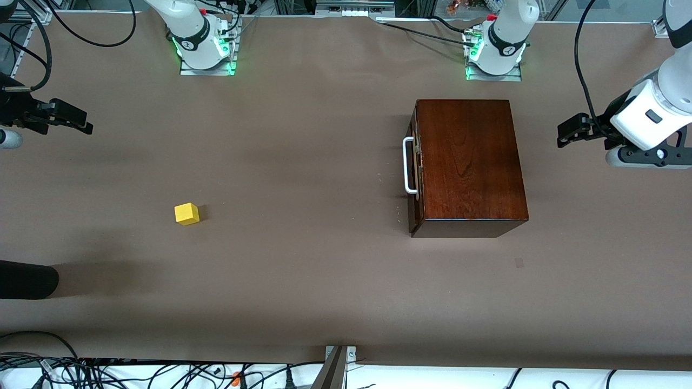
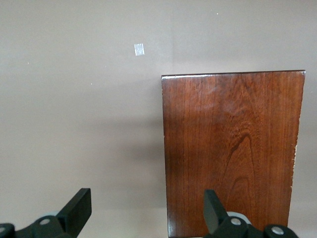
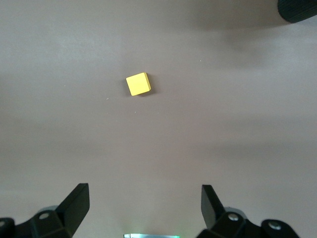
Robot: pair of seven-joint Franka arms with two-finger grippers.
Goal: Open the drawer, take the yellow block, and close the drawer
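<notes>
The dark mahogany box (image 1: pixel 467 156) stands toward the left arm's end of the table. Its drawer (image 1: pixel 415 178) is shut, and its white bar handle (image 1: pixel 409 165) faces the right arm's end. The yellow block (image 1: pixel 186 213) lies on the bare table toward the right arm's end, nearer the front camera than the box's handle. My left gripper (image 1: pixel 565 135) is open and empty in the air beside the box; the left wrist view (image 2: pixel 147 208) shows the box top (image 2: pixel 230 148) below it. My right gripper (image 1: pixel 85 123) is open and empty, high at the right arm's end; the right wrist view (image 3: pixel 145 206) shows the block (image 3: pixel 138 84).
A dark rounded object (image 1: pixel 27 279) juts in at the right arm's end, nearer the front camera than the block. A small pale patch (image 1: pixel 519 263) marks the table near the box. Cables lie along the table's near edge.
</notes>
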